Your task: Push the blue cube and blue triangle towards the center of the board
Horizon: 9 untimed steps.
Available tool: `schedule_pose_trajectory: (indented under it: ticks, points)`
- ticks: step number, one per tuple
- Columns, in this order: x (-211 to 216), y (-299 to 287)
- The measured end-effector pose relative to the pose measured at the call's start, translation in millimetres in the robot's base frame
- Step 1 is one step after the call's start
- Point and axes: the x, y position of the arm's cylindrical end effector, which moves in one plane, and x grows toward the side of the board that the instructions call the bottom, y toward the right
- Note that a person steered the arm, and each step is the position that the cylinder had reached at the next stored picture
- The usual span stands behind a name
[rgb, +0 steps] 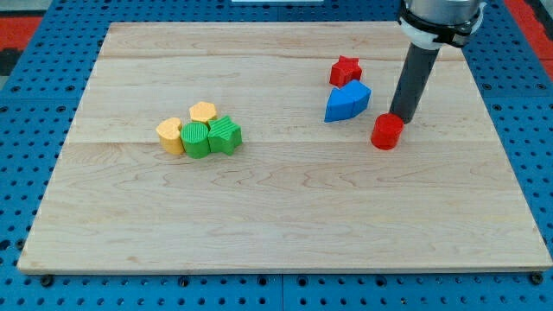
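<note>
My tip (402, 117) rests on the table (285, 216), touching the red cylinder (387, 132) just below it. I carry no gripper, only this rod. The blue block (347, 102), wedge-like, lies near my tip's left, the red star (345, 70) touching its top.

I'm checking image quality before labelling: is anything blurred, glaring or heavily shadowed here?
Camera view: sharp throughout, with even, soft light and no glare on the wooden board. The blue block and green blocks cast only faint shadows. My tip, just behind the red cylinder, is crisp.
</note>
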Motion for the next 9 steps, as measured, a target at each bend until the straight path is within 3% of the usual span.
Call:
schedule_pose_trajectory:
  ticks: [6,7,9]
  points:
    - [-53.7,11.2]
    - [-65.9,-14.6]
    - [-49.7,-74.4]
